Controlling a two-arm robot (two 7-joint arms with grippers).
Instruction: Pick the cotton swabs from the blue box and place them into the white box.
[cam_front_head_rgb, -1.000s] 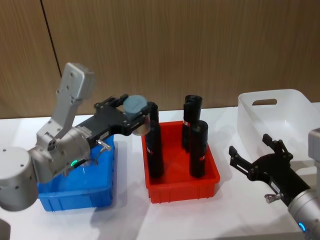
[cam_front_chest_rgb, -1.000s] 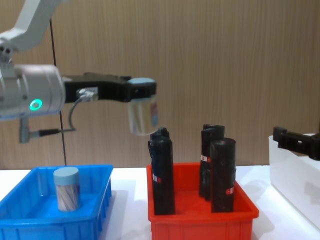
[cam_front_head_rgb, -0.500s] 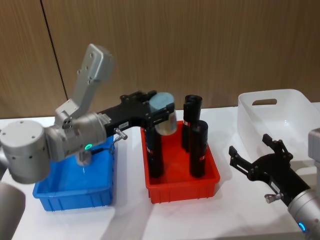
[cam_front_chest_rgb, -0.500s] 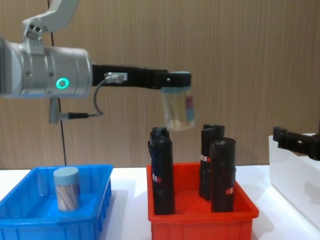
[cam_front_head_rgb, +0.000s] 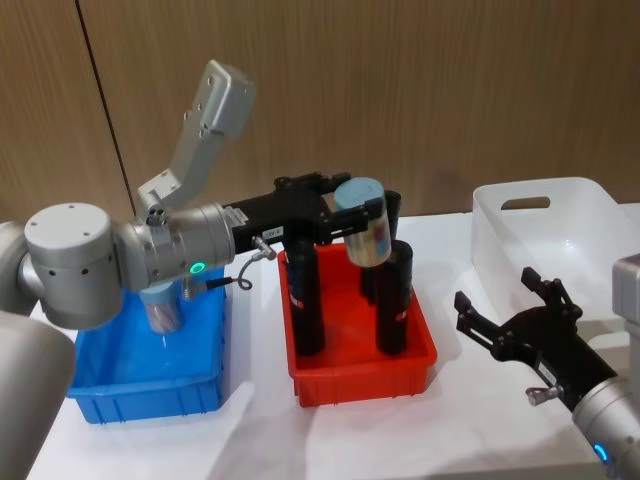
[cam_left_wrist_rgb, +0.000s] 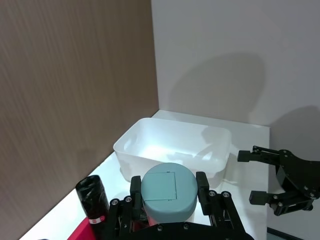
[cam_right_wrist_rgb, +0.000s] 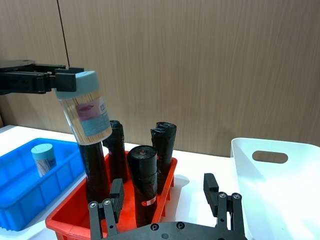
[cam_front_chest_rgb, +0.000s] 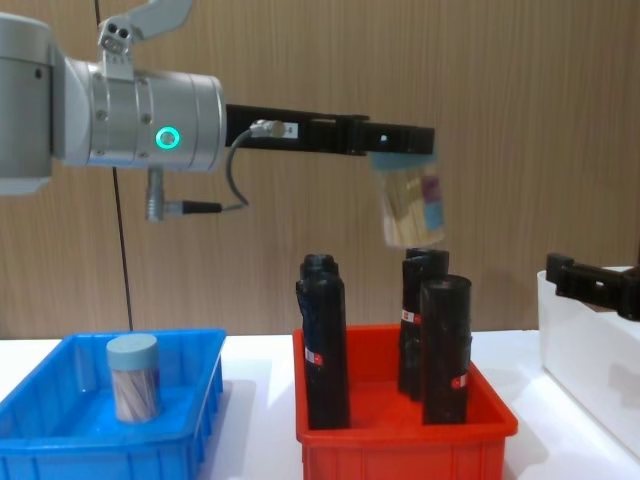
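One clear swab jar pinched by left end effector, right end effector spread

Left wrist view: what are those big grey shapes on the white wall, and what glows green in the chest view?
Left wrist view: soft shadows on the wall behind the white box, likely cast by the arms. Chest view: the green ring is a lamp on the left arm, whose left gripper is shut on the cotton swabs. Head view: the right gripper hangs open.
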